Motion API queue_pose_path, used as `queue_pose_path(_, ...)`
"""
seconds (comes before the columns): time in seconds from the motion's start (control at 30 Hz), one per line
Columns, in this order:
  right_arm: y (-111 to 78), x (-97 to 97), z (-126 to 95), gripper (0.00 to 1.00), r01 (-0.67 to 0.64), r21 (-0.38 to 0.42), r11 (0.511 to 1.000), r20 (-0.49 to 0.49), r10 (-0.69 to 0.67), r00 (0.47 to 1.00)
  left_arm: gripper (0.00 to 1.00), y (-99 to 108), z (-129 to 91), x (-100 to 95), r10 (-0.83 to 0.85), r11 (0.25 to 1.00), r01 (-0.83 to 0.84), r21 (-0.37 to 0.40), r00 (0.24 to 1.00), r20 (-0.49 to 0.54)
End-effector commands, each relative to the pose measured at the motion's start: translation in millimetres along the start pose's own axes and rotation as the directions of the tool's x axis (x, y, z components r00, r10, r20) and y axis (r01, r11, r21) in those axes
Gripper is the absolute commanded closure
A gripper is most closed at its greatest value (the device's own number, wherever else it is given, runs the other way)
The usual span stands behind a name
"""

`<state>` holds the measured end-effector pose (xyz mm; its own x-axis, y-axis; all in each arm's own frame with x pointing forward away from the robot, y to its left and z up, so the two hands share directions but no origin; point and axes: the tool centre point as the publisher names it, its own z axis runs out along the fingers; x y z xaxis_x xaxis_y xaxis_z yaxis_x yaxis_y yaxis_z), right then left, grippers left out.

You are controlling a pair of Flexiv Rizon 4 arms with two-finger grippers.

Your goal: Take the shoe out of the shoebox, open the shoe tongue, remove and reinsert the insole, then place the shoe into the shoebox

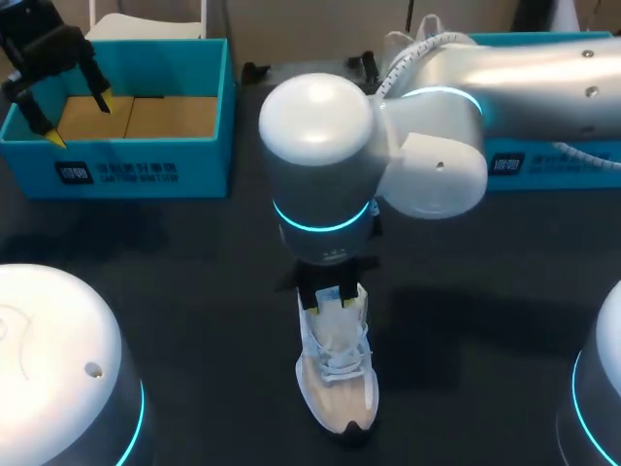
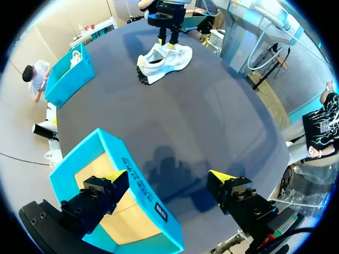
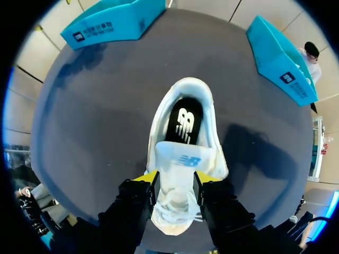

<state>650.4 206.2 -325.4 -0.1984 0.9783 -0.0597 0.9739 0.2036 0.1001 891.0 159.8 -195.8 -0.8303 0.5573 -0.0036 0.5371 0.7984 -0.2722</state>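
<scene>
Though half hidden under right gripper — shoe.

A: Table, head view?
B: Dark grey, matte, unbroken. Runs from 9 o'clock across to 3 o'clock.
A: Light on it?
B: Even, no glare. A soft-edged shadow lies toward 3 o'clock of centre.
A: Wrist views?
B: Same top, reading bluish grey. Blurred dark patch near 6 o'clock in the left one, another at 3 o'clock in the right.
</scene>
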Motion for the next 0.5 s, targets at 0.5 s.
queue_pose_path(0.5, 16.0, -18.4, 19.7, 0.58, 0.017, 0.000, 1.000, -0.022, -0.017, 1.000, 0.00, 0.4, -0.3, 0.1, 0.000, 1.000, 0.000, -0.002, 1.000, -0.002)
